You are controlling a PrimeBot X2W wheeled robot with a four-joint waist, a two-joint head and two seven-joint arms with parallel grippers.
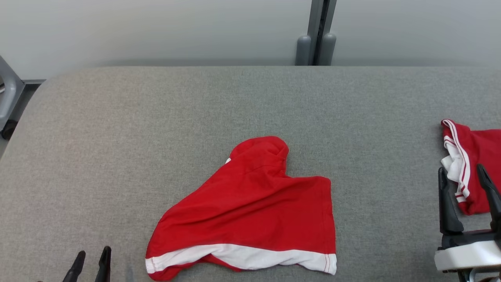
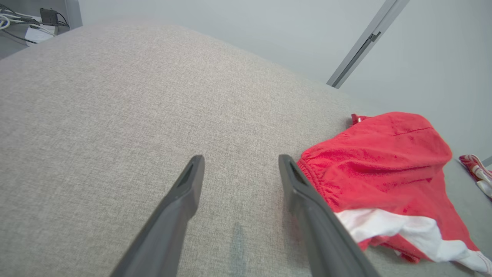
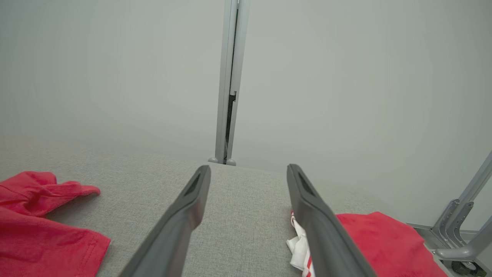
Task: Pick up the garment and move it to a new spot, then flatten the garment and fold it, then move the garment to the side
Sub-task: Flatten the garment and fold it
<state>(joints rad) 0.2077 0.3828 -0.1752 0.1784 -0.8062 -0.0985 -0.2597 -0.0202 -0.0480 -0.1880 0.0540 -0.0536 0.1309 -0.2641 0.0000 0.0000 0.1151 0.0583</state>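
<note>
The garment (image 1: 254, 203), red shorts with a white band along the near hem, lies crumpled in the middle of the grey fabric table (image 1: 156, 117). My left gripper (image 1: 93, 253) is at the table's near-left, open and empty, a short way left of the garment. In the left wrist view the left gripper (image 2: 241, 159) hovers over bare cloth with the garment (image 2: 384, 161) just past its right finger. My right gripper (image 1: 462, 171) stands open and empty at the far right. The right wrist view has the right gripper (image 3: 249, 169) with the garment (image 3: 38, 215) at lower left.
A second red garment with white stripes (image 1: 477, 156) lies at the table's right edge, partly behind my right fingers (image 3: 384, 238). A grey post (image 1: 316, 35) stands behind the table against the pale wall. A grey metal frame (image 1: 8, 94) sits off the left edge.
</note>
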